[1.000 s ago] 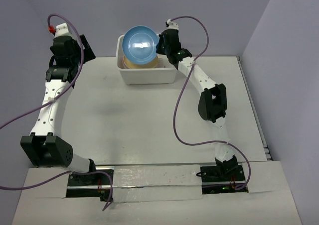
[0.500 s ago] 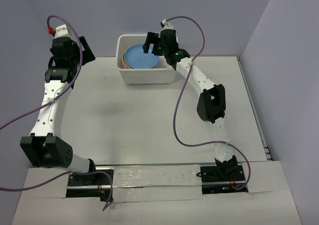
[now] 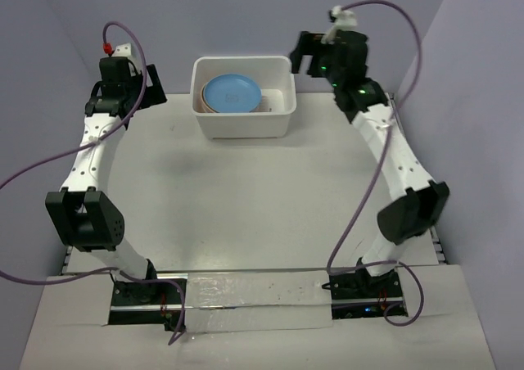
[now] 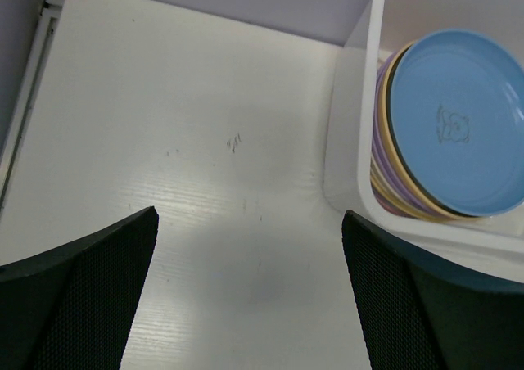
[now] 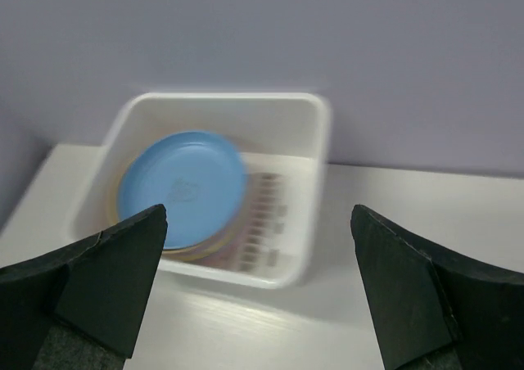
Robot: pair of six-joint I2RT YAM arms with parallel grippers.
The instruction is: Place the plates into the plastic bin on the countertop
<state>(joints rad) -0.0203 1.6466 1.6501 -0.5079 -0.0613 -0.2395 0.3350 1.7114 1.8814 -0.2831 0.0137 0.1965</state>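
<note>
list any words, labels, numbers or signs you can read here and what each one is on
No words, brands or numbers can be read in any view.
The top blue plate in the plastic bin has a small dark outline mark at its centre. It is too small to tell whether it holds letters.

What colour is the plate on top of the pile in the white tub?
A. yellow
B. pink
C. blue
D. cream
C: the blue plate lies face up on top of the pile inside the tub, with only the edges of the other colours showing beneath it.
</note>
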